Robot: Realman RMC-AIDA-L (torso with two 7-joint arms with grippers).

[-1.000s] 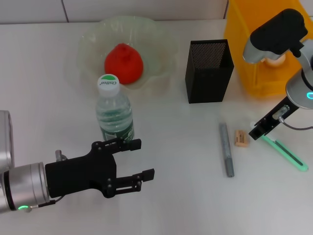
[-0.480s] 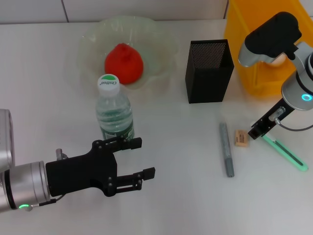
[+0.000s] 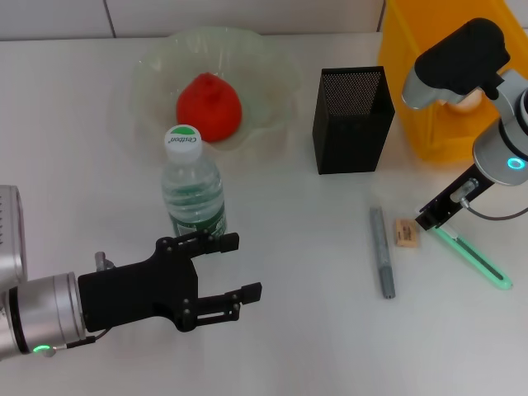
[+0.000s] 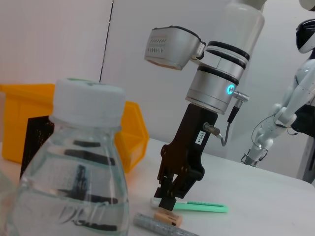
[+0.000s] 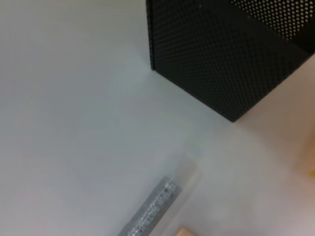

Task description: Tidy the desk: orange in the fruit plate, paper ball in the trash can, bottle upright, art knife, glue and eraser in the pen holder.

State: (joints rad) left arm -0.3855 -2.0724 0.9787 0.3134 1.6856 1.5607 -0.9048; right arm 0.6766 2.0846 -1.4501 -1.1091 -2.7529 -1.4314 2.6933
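Art knife, green, lies on the table under the right hand, whose tips are clenched at its far end. Eraser just beside the hand, glue beyond it; pen holder unfilled. Orange plated, bottle upright. Left hand released, beside bottle.

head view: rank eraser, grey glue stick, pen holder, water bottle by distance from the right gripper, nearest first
1. Eraser: right beside the right gripper, toward the robot's left.
2. Grey glue stick: just past the eraser, lying flat on the table.
3. Pen holder: farther back, upright.
4. Water bottle: far across on the left, standing by the open left gripper.
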